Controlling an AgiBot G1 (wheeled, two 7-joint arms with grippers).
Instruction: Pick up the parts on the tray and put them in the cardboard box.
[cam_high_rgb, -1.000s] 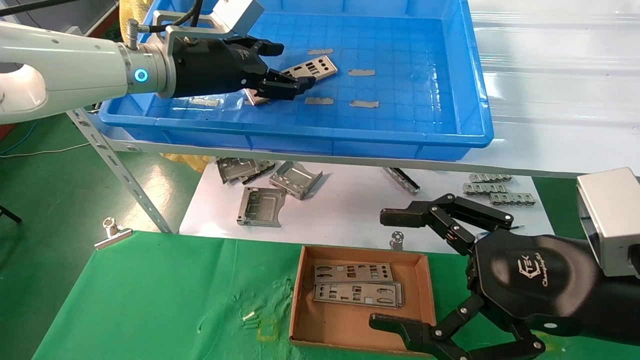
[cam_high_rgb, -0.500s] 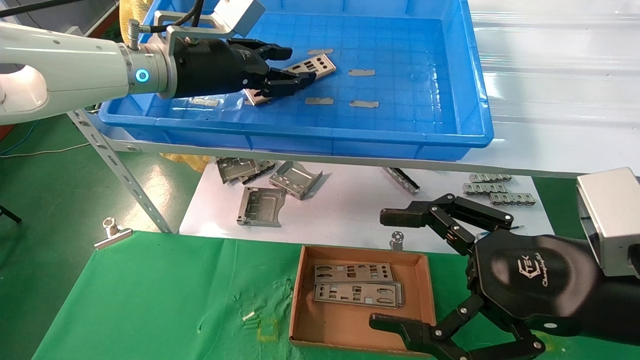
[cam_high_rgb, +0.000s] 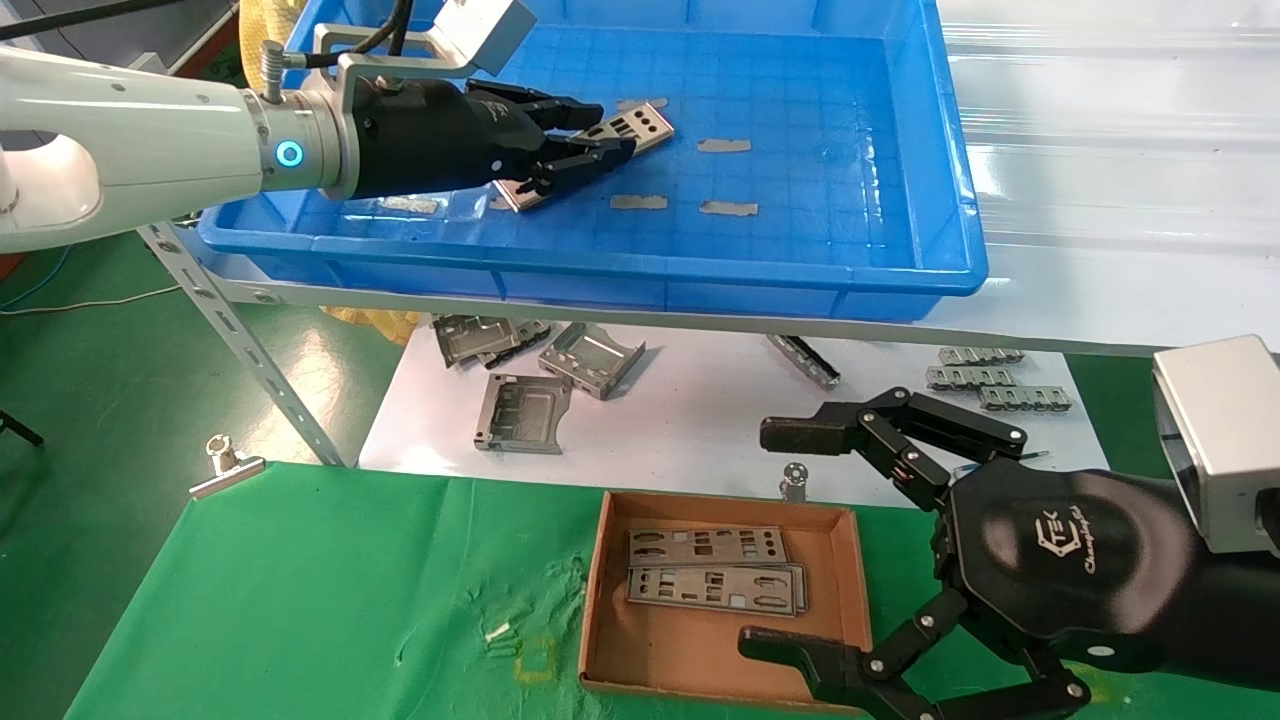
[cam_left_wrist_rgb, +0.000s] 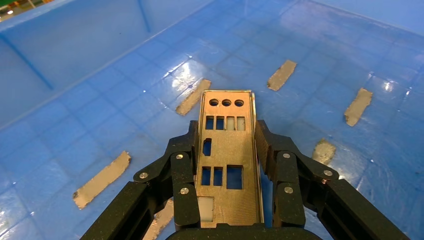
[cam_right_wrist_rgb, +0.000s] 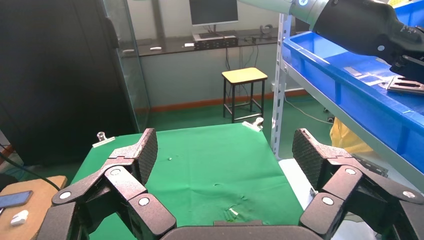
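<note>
Green cloth covers the table where the right gripper waits wide open beside the cardboard box holding three parts, while in the blue tray the left gripper clamps one part between its fingers.

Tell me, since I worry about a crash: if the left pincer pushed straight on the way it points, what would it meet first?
Probably a grey tape strip on the tray floor; depth is unclear. The left pincer grips a part.
</note>
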